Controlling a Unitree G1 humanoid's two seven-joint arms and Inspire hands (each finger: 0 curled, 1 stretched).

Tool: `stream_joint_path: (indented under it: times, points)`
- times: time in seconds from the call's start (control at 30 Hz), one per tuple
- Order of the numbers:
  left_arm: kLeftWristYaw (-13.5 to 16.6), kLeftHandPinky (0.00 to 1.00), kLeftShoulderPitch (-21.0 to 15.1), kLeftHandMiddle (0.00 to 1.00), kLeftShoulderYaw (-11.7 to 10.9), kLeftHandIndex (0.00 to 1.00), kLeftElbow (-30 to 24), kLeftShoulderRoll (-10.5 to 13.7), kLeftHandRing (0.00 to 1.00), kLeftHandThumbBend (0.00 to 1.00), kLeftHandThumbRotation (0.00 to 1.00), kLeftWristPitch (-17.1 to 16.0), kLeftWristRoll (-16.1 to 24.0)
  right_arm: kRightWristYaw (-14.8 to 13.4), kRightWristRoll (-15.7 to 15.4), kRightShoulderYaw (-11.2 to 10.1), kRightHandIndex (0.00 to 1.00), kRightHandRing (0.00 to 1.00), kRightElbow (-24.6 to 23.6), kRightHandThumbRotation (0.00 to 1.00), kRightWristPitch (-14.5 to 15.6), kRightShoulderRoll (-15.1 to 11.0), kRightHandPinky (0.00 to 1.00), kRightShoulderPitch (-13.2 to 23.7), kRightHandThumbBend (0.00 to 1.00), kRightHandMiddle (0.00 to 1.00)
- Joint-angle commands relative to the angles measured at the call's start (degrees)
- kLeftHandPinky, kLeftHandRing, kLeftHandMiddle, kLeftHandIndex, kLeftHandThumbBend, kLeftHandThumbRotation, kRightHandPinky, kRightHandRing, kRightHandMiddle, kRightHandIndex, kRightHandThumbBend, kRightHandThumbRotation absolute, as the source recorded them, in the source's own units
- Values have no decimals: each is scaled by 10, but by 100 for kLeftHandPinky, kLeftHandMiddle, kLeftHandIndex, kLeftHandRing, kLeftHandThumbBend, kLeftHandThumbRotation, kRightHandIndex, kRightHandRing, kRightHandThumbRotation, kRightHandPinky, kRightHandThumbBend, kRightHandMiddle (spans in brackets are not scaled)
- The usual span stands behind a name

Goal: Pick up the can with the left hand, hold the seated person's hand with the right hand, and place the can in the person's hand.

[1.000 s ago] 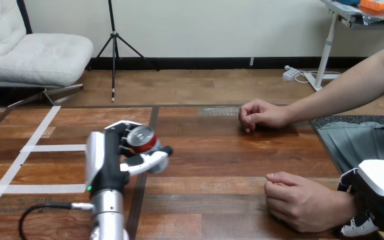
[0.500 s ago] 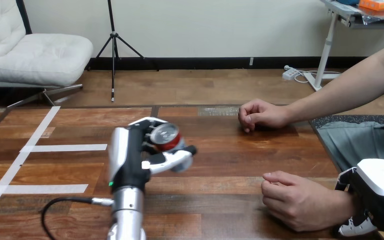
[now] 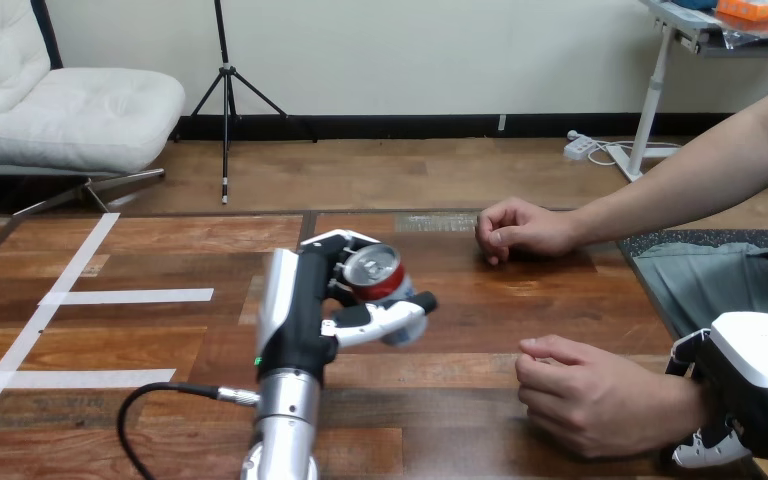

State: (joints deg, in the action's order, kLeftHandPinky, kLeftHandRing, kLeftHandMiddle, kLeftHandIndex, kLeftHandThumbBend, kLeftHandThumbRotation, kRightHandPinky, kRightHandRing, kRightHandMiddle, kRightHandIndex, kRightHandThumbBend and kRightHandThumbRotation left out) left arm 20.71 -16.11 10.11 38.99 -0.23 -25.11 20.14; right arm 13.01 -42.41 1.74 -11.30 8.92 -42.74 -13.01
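A red can (image 3: 373, 272) with a silver top hangs above the middle of the wooden table (image 3: 480, 320), tilted, with my left hand (image 3: 305, 310) shut on it, thumb across its near side and fingers behind. To its right the person's near hand (image 3: 590, 395) rests on the table, loosely curled, knuckles up. My right hand (image 3: 750, 385) sits at that hand's wrist at the lower right, with a thumb on the wrist's near side and fingers (image 3: 705, 452) on its far side. A gap of bare wood separates the can from the person's near hand.
The person's other hand (image 3: 520, 230) lies as a loose fist farther back on the table, its forearm running off to the right. White tape lines (image 3: 125, 296) mark the table's left part. A black cable (image 3: 160, 395) loops beside my left forearm.
My left hand has carried the can to the right, closer to the person's near hand. That hand has crept slightly left. My right hand has stayed at the wrist.
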Motion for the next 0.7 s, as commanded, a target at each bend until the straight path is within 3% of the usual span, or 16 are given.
stream_joint_path:
  times: [0.0, 0.67]
  points:
    - [-3, 33, -18, 44, 6, 47, -43, -4, 39, 62, 0, -15, 3, 0, 7, -19, 52, 46, -4, 0, 11, 7, 38, -2, 79, 51]
    - [-14, 32, -16, 42, 29, 47, -45, -32, 36, 63, 0, -15, 5, -9, 8, -27, 52, 46, -32, 0, 3, 8, 37, -14, 78, 51]
